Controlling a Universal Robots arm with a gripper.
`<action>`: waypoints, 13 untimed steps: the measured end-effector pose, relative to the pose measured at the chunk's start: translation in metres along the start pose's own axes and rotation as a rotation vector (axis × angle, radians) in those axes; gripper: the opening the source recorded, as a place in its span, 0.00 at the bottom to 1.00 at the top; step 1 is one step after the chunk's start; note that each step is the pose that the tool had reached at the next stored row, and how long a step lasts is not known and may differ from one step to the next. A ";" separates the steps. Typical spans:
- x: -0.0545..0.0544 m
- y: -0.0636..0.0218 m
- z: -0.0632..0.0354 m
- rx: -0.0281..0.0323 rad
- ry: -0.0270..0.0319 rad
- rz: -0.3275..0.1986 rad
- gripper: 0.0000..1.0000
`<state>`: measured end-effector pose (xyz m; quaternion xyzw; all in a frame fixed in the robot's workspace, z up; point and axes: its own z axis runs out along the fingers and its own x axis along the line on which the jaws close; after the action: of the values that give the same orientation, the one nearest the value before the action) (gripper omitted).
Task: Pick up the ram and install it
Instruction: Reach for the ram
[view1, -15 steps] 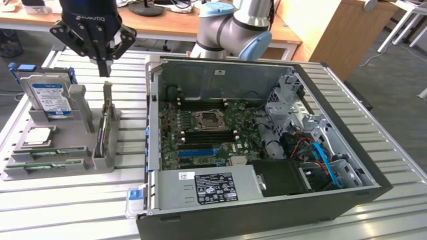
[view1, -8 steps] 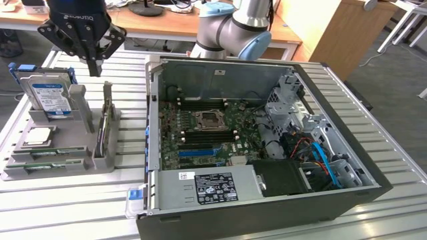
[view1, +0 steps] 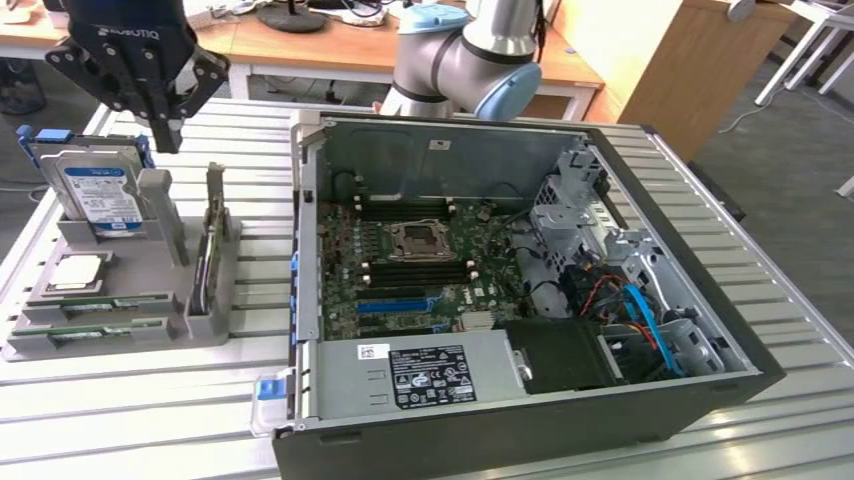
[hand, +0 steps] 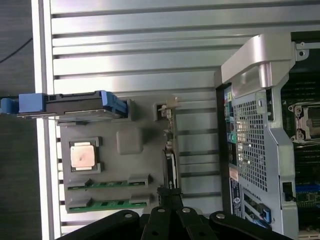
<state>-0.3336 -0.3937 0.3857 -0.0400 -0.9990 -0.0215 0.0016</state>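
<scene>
While end effector (view1: 166, 138) hangs clenched, empty, over holder (view1: 200, 322) edge by hard drive (view1: 102, 196), best open wide, align along ram (view1: 104, 304).

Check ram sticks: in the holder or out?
In: both ram sticks sit in the grey holder; gripper above it, shut, holding nothing.
</scene>
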 end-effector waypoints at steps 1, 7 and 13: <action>0.002 -0.0002 0.0001 0.0000 0.0003 0.000 0.11; 0.017 -0.0012 0.0007 0.0002 0.0025 0.000 0.11; 0.029 -0.0022 0.0013 0.0005 0.0053 0.001 0.11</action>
<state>-0.3628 -0.3934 0.3844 -0.0403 -0.9990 -0.0214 0.0042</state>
